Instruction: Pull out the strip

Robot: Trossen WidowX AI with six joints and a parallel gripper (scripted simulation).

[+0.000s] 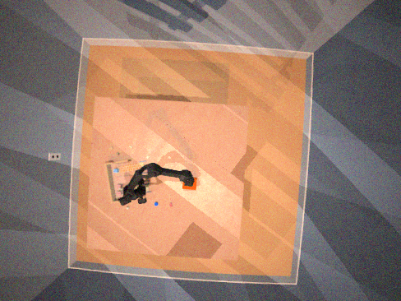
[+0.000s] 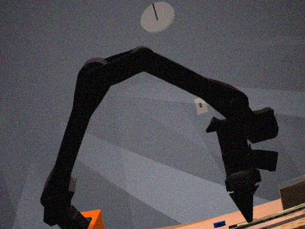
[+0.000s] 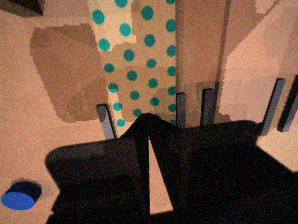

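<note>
A pale strip with teal dots (image 3: 135, 65) lies flat on my worktop (image 3: 60, 135), running straight away from my view, its near end between short dark posts (image 3: 106, 121). I cannot see the labelled cube from any of my views.

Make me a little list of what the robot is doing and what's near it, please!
arm: bent over, pointing down
gripper: shut, holding nothing
fingers: pressed together, tips at the near end of the teal-dotted strip
tips height: just above or on the table, cannot tell which
blue disc: lying on the table, apart from the strip
labelled cube: not in view
</note>
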